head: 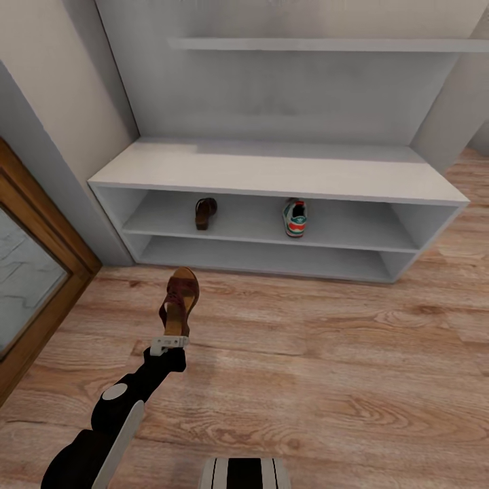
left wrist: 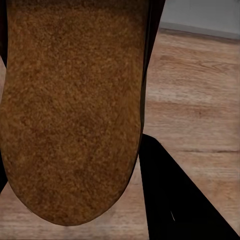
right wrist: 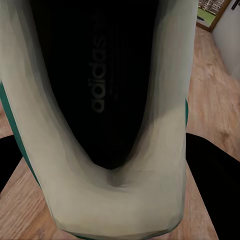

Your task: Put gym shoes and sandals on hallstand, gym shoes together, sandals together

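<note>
The left gripper [head: 170,341] is clamped on the heel end of a brown sandal [head: 179,302], holding it above the corridor floor [head: 326,353] with the toe pointing toward the hallstand [head: 272,170]. Its pale fingers sit tight against the tan sole, with no gap visible between them and the shoe. In the left wrist view the sandal's footbed [left wrist: 70,110] shows as a broad, rounded slab of grainy, suede-like tan, with a dark edge along one side and wood planks beyond it.

In the right wrist view a gym shoe [right wrist: 107,150] sits right up against the camera — cream-white padded collar, black insole with faint lettering, a thin green sole edge along both sides. The dark shapes flanking it look like the right gripper's fingers pressed on either side of the shoe, so it appears to be gripping the shoe, though the fingertips themselves are hidden.

The hallstand is a low, wide, matte white unit with a flat top and two long open compartments. On its upper shelf the second sandal [head: 205,212] stands toward the left and the other gym shoe [head: 295,217] toward the middle, well apart — its red-orange heel patch facing outward. The floor is light brown wood-grain planking.
</note>
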Motion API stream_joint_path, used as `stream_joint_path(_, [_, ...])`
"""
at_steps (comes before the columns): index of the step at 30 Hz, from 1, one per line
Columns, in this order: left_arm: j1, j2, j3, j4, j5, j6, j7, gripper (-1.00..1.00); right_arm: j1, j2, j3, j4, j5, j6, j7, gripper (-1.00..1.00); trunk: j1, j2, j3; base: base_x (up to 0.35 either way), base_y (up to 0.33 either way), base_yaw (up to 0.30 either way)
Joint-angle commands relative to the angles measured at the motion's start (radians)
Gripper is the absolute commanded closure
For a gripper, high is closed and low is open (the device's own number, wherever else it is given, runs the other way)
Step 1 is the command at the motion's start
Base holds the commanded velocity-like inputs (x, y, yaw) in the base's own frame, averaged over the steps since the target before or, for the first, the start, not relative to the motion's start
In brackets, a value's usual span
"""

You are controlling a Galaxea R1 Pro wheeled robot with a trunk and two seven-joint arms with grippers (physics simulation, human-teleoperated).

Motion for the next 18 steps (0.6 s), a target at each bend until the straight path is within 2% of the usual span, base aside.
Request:
stream_joint_path(1, [0.0, 0.001, -0.001, -0.001, 0.002, 0.005, -0.001, 1.0, -0.001, 0.0, 0.0, -0.001, -0.011, 0.004, -0.01, 1.0, 0.0, 0.0, 0.001, 0.0, 0.0, 0.0])
stream_joint_path(18, [0.0, 0.002, 0.001, -0.001, 0.0, 0.005, 0.0, 1.0, -0.001, 0.0, 0.003, 0.0, -0.011, 0.004, -0.011, 1.0, 0.0, 0.0, 0.019, 0.0, 0.0, 0.0])
